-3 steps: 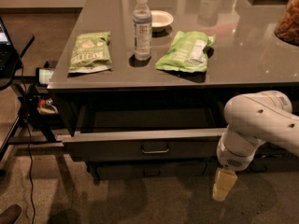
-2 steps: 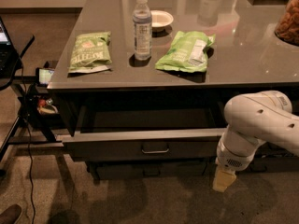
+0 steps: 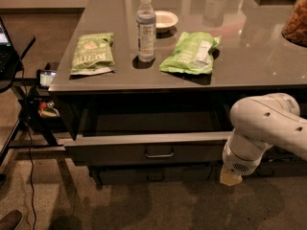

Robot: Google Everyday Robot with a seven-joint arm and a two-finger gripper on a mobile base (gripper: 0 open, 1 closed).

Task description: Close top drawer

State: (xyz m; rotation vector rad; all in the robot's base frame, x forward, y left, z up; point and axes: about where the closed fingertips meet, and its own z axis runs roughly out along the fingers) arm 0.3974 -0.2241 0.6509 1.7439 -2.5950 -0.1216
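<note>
The top drawer (image 3: 115, 152) is pulled well out from under the grey table (image 3: 259, 56). Its wide dark front carries a small metal loop handle (image 3: 159, 152) at the centre, and its lighter rim shows along the top. The inside looks dark, and I see nothing in it. My gripper (image 3: 230, 177) hangs from the white arm (image 3: 268, 128) at the right end of the drawer front, just below and in front of it, pointing down at the floor. It holds nothing that I can see.
On the tabletop lie two green chip bags (image 3: 92, 52) (image 3: 191, 52), a water bottle (image 3: 146, 27), a small white bowl (image 3: 165, 19) and a jar (image 3: 295, 18). A lower drawer front (image 3: 153, 174) sits beneath. A stand with cables (image 3: 29, 114) is at the left.
My gripper has stayed in place by the right end of the drawer front, and its fingers have nearly closed. The drawer has not moved.
</note>
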